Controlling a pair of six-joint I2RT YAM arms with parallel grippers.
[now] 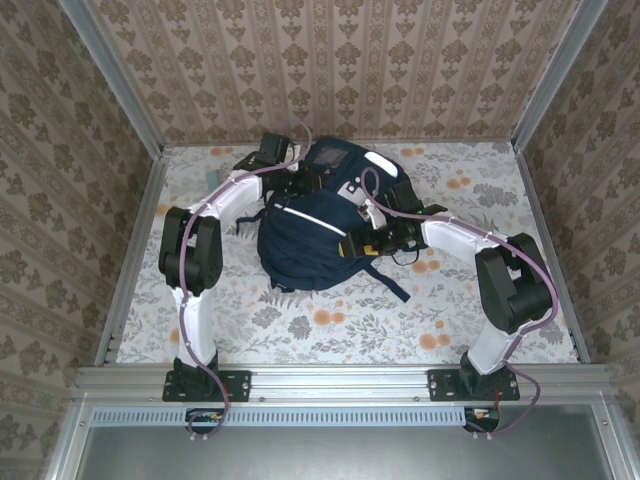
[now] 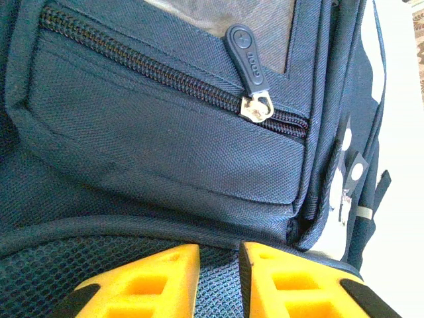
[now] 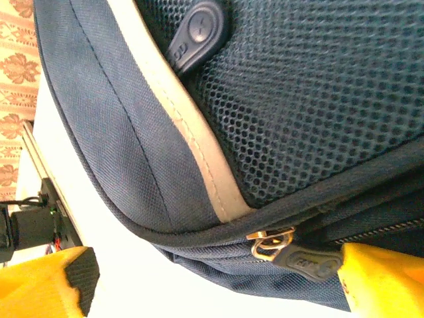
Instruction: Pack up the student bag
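Observation:
The student bag (image 1: 305, 240), a large navy backpack, lies in the middle of the table. My left gripper (image 1: 300, 187) is at its far left side. In the left wrist view its yellow fingers (image 2: 152, 281) stand close together with the bag's mesh fabric (image 2: 220, 285) pinched in the narrow gap, below a zipped pocket whose black pull (image 2: 246, 56) lies flat. My right gripper (image 1: 372, 243) is at the bag's right side, open wide. The bag's lower edge (image 3: 218, 262) runs between its fingers, and a dark zipper pull (image 3: 305, 263) lies against the right fingertip (image 3: 381, 275).
The table has a floral cloth (image 1: 330, 325) and is walled in by patterned panels with metal rails. One dark strap (image 1: 390, 285) trails from the bag toward the near right. A small grey object (image 1: 213, 176) lies at the far left.

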